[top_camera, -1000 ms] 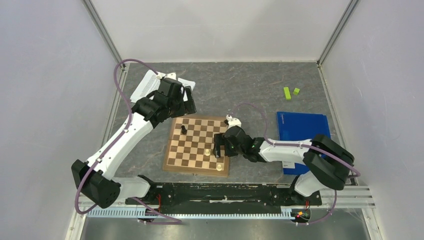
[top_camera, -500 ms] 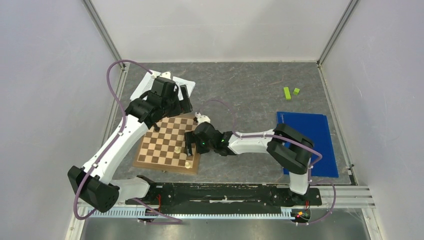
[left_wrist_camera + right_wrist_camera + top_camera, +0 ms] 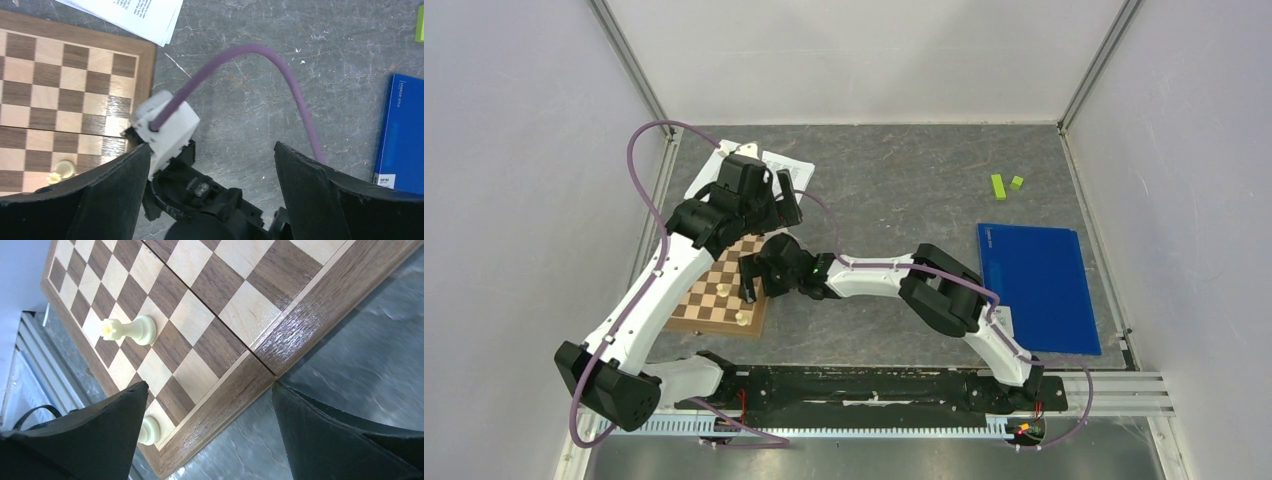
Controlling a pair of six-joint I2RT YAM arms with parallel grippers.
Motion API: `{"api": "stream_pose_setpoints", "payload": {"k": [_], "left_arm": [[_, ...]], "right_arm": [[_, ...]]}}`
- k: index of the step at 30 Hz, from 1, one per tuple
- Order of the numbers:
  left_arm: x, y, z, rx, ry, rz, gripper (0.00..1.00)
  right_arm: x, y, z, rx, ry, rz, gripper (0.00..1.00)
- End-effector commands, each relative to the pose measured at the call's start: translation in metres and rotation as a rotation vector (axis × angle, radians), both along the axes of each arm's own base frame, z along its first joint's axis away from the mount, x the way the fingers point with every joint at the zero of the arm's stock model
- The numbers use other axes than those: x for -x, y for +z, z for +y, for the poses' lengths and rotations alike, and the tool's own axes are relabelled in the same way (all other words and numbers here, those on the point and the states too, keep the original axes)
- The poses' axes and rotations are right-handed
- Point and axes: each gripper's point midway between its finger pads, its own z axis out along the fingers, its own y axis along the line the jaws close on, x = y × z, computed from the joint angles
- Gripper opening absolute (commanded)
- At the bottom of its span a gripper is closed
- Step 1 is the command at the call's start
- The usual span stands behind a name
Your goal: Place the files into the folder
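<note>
Files [image 3: 799, 168] near chessboard [image 3: 714, 300], well apart from folder [image 3: 1036, 290]

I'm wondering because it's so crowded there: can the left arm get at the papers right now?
Probably yes. The left tool hangs open close beside the papers, whose near corner lies bare. The right arm's wrist sits directly below it, though, so it might have to steer around.

The top camera looks down from above and behind the arm bases over the whole table [image 3: 904, 170]. The left wrist camera faces down from higher up, sharing the folder [image 3: 402, 135] with it; the right wrist camera sits close over the chessboard [image 3: 200, 315], seen in all three.
</note>
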Motion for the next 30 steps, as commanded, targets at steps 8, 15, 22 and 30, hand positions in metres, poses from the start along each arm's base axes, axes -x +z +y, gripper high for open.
{"api": "stream_pose_setpoints", "payload": {"k": [8, 15, 22, 30], "left_arm": [[-0.002, 0.025, 0.007, -0.002, -0.021, -0.067, 0.99], [-0.005, 0.028, 0.003, 0.009, -0.032, -0.071, 1.00], [-0.014, 0.066, -0.009, 0.084, -0.066, -0.178, 1.00], [-0.011, 0.071, -0.059, 0.338, -0.196, -0.189, 1.00]], "right_arm": [[0.011, -0.012, 0.063, -0.111, 0.175, -0.010, 0.98], [0.005, 0.007, 0.064, -0.136, 0.194, -0.066, 0.98], [-0.010, 0.068, -0.005, -0.148, 0.135, -0.157, 0.98], [-0.038, 0.085, -0.175, 0.060, -0.176, -0.204, 0.98]]}}
